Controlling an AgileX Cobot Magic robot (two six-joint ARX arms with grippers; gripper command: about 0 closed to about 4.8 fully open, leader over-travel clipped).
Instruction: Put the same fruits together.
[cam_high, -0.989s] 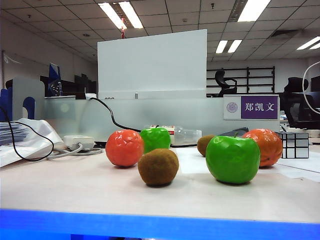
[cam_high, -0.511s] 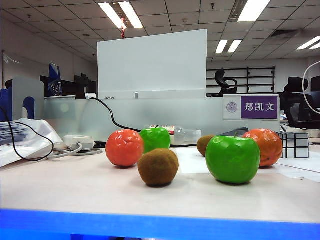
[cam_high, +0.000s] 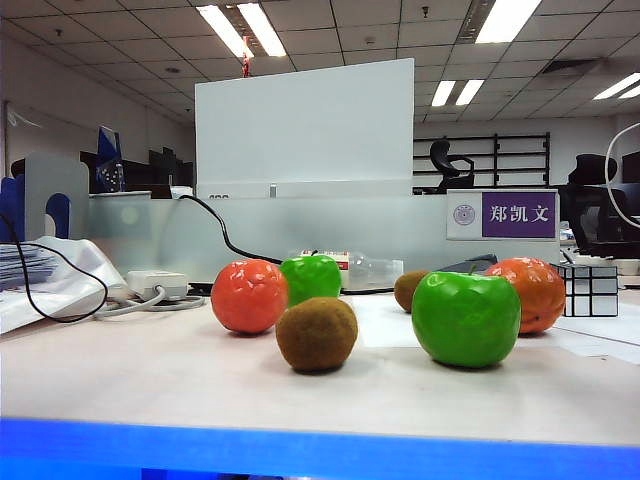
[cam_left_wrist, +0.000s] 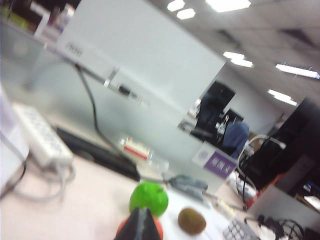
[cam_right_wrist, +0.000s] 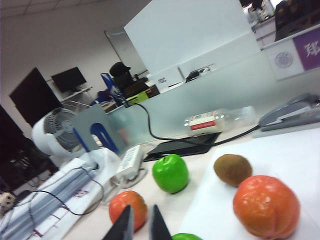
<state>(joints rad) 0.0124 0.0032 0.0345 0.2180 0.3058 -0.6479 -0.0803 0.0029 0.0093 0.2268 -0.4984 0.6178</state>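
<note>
Nothing sorted yet: apples (cam_high: 466, 318) (cam_high: 311, 277), mandarins (cam_high: 249, 296) (cam_high: 527, 293), kiwis (cam_high: 316, 334) (cam_high: 410, 289) mixed left and right; left gripper (cam_left_wrist: 139, 224) closed empty, right gripper (cam_right_wrist: 137, 225) slightly parted, both raised near side.

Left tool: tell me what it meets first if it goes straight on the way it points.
Most likely the partition or whiteboard at the back, passing above the orange-red mandarin showing just behind the shut left tool; the green apple lies beyond it. Depth is unclear in this blurred view.

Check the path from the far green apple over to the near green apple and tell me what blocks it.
In the exterior view, the far kiwi sits between the far green apple and the near green apple, roughly on the line. Neither claw, left or right, is among the fruit.
</note>
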